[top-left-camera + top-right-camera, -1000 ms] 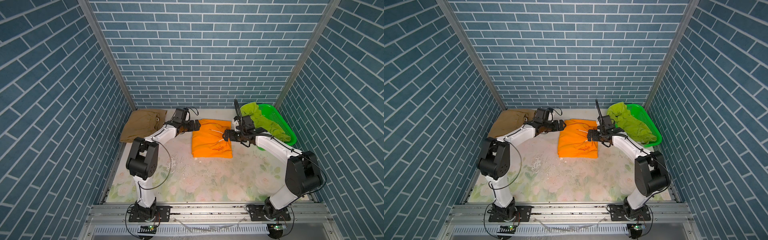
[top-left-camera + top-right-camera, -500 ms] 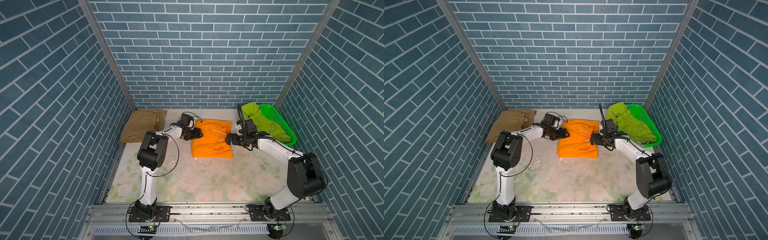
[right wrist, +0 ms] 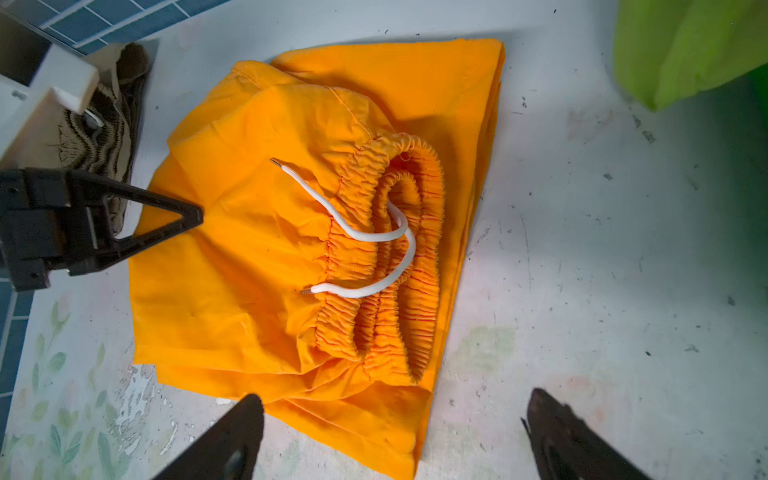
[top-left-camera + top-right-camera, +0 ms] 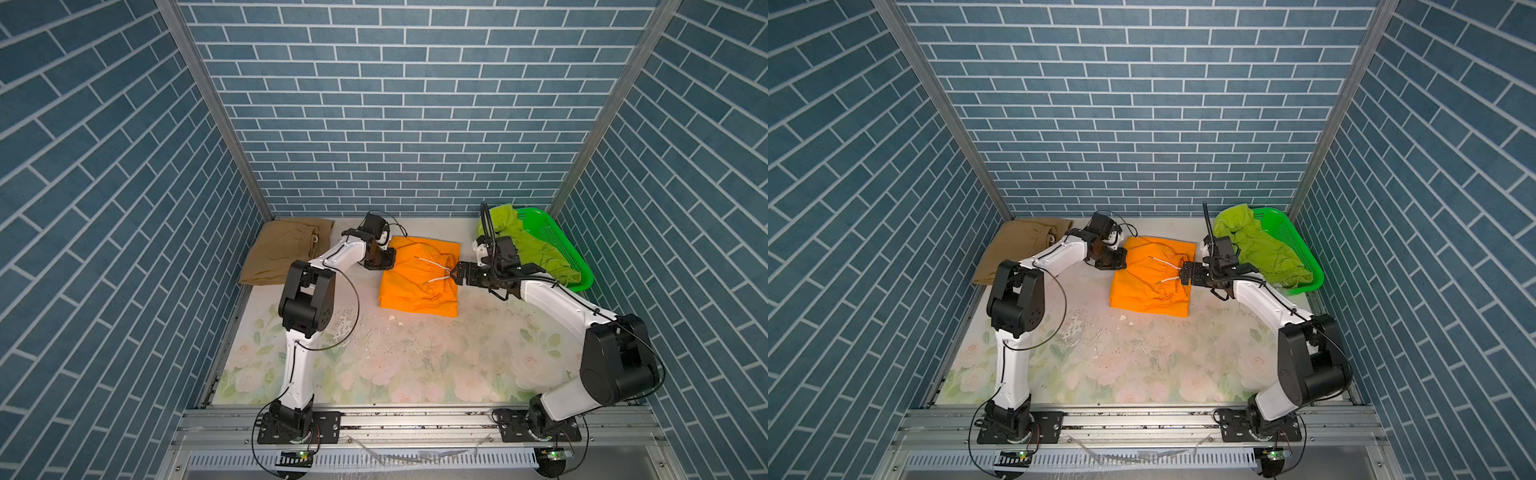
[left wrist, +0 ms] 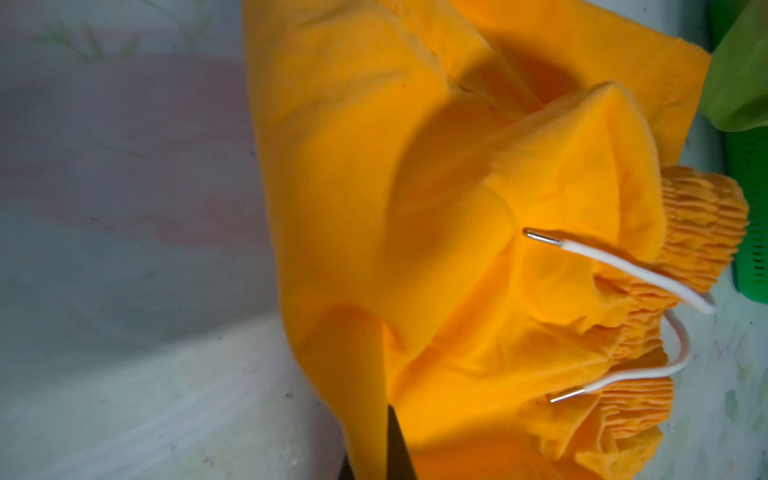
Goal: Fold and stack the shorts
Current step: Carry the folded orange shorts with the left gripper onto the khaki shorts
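The left tool (image 4: 388,262), open a moment ago, has now clenched on the edge of the folded orange shorts (image 4: 419,286) mid-surface (image 4: 415,353), while the right tool (image 4: 458,277) stays spread wide beside their waistband, the left one likely readying their move onto the tan shorts (image 4: 282,253).

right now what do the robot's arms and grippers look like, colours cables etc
The left arm and right arm match: white shells between bulky black joint housings, each on a black base plate. Thin black cables loop outside them; the right one also carries a ribbed black hose. The left gripper and right gripper are black, with tapered, wedge-shaped fingers.
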